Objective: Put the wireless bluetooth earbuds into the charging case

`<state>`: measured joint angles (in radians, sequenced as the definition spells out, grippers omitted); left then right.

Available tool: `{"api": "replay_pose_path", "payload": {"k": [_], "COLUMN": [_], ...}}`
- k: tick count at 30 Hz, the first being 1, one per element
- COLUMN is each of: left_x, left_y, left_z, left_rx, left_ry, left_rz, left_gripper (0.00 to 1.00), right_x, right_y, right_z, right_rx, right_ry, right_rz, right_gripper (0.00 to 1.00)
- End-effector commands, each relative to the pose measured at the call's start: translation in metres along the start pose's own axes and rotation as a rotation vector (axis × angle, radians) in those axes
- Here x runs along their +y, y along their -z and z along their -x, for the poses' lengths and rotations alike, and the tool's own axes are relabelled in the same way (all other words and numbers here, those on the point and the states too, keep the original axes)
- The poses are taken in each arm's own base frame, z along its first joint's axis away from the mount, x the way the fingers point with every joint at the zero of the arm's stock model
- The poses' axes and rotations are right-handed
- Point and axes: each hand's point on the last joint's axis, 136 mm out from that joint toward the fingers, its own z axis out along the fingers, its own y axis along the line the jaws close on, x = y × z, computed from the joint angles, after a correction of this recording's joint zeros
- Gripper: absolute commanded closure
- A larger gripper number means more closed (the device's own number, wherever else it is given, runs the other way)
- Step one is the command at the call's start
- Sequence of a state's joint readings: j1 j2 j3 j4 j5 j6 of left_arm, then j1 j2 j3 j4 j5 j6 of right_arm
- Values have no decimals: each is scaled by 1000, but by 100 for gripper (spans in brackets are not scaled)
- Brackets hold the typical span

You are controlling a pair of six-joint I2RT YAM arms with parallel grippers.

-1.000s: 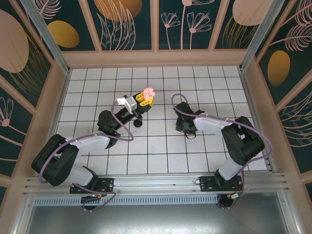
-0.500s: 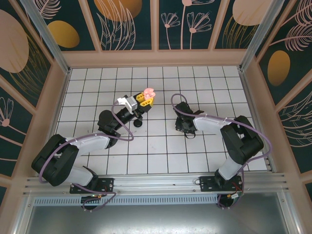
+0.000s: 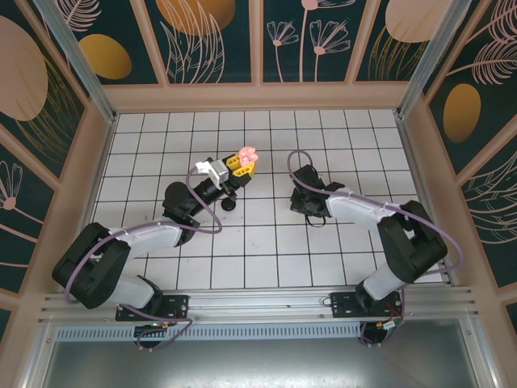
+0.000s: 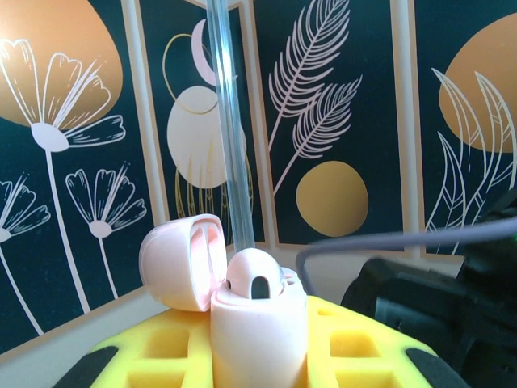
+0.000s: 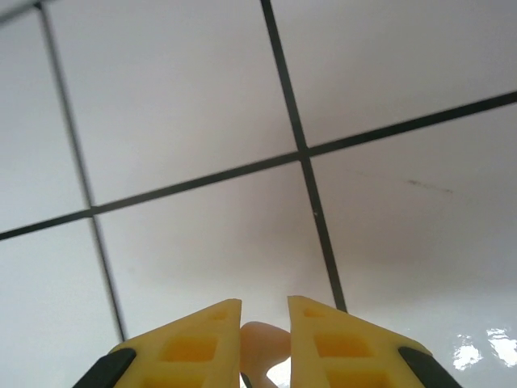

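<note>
Left gripper (image 3: pixel 240 165) clamps the open pink case (image 4: pixel 258 323), seated earbud (image 4: pixel 253 279) inside. At its 3 o'clock, right gripper (image 5: pixel 265 311) narrowly pinches the second earbud (image 5: pixel 263 343); inserting it remains.

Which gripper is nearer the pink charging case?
Left. The left gripper holds the case; the right gripper is apart to its right, pinching a pale pink earbud.
</note>
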<state>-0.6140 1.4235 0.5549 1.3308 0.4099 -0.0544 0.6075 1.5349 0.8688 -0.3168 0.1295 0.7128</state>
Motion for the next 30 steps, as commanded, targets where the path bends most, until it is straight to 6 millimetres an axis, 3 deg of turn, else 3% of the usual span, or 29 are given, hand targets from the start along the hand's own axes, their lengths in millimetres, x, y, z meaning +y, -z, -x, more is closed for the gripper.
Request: {"api": "replay_pose_path", "payload": {"k": [1,5,11,17,23,30], "left_x": [-3,-3,-5,-4,-4,-4], "left_y": [0,0,3,0,-4,-10], "left_z": [17,19,17,14,14,17], "left_rx": [-43,-46,-54,-42,-42,-61], "left_ry": [-20,-42,-74,-72,-74,-65], "left_rz": [-10,-11,-11,-16,-25,-40], "left_gripper": [100,100,100,100,100,100], "right_x": [19,45,88,124,150,179], "right_y": [33,80,170,245,295,322], "right_z": [24,52,98,126,132,113], "right_rx": [-85,-190,-371,-494,-553,-585], "right_ry": [-12,-15,17,62,94,171], "right_rz": [104,240,469,674,867,1008], "right_gripper": [82,82,81,81,80,80]}}
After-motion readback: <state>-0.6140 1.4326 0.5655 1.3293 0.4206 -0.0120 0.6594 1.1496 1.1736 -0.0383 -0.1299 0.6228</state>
